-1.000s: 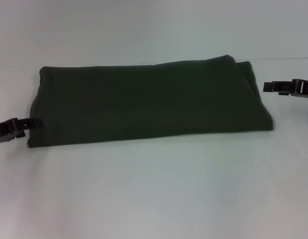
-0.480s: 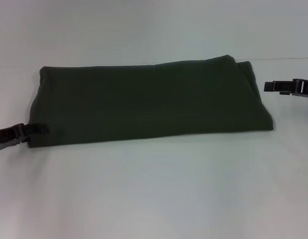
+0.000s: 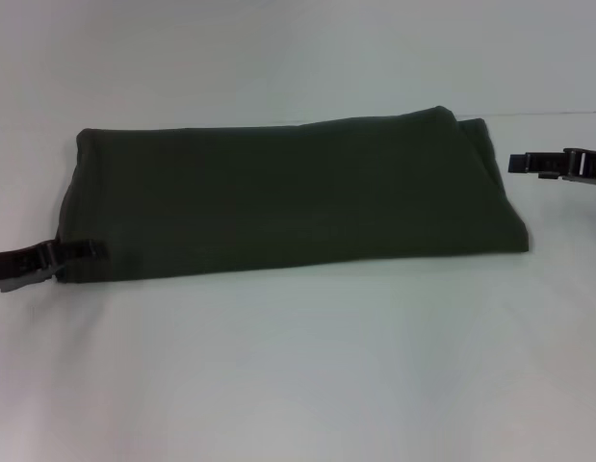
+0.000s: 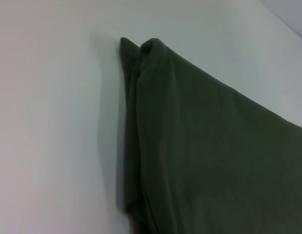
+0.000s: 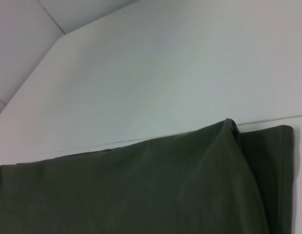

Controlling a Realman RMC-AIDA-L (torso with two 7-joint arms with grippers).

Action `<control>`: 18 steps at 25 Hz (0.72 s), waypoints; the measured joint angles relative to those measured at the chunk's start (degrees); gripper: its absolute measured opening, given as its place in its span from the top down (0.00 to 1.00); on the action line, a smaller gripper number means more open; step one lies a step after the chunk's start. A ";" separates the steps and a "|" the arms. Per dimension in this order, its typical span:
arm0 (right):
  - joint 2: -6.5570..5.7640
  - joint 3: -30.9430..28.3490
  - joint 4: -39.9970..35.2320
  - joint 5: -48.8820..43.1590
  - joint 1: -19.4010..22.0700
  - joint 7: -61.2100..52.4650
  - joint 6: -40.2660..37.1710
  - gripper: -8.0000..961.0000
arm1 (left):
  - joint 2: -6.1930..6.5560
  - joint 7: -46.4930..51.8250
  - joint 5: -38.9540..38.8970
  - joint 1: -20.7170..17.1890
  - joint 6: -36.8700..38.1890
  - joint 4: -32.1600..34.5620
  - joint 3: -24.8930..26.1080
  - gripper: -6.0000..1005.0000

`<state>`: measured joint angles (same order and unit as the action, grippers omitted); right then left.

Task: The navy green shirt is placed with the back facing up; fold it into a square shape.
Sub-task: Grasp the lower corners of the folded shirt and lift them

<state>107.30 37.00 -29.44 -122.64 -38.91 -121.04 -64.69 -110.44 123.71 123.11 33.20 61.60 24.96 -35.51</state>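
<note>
At near-left edge of navy green shirt (image 3: pixel 288 197) — left tool (image 3: pixel 86 249) grip unclear | right tool (image 3: pixel 517 163) apart, grip unclear

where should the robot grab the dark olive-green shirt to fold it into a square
Probably at the short left end of the dark olive-green soft fabric shirt, near its front corner, coming in from the left. It lies as a long band, so lifting one end over the other would halve it. The left hand is already at that corner; the right hand hangs off the right end.

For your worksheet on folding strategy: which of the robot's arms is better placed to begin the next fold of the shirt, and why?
Probably the left. The left gripper already overlaps the navy green shirt at its near left corner; the right gripper hangs apart, off its right edge.
</note>
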 joint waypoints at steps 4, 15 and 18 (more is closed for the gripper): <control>0.01 0.15 0.44 -0.06 -0.27 -0.03 0.32 0.28 | 0.05 -0.15 0.01 0.06 -0.22 0.04 0.00 0.27; 0.01 0.62 0.54 -0.06 -0.56 -0.28 0.38 0.28 | 0.06 -0.84 0.08 0.01 -1.57 0.00 -0.01 0.51; 0.01 0.62 0.54 -0.05 -0.56 -0.35 0.37 0.28 | 0.00 -0.84 0.11 -0.05 -1.86 0.00 -0.49 0.53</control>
<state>107.31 37.62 -28.90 -122.70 -39.47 -121.39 -64.32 -110.44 122.87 123.22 33.14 59.74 24.95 -35.99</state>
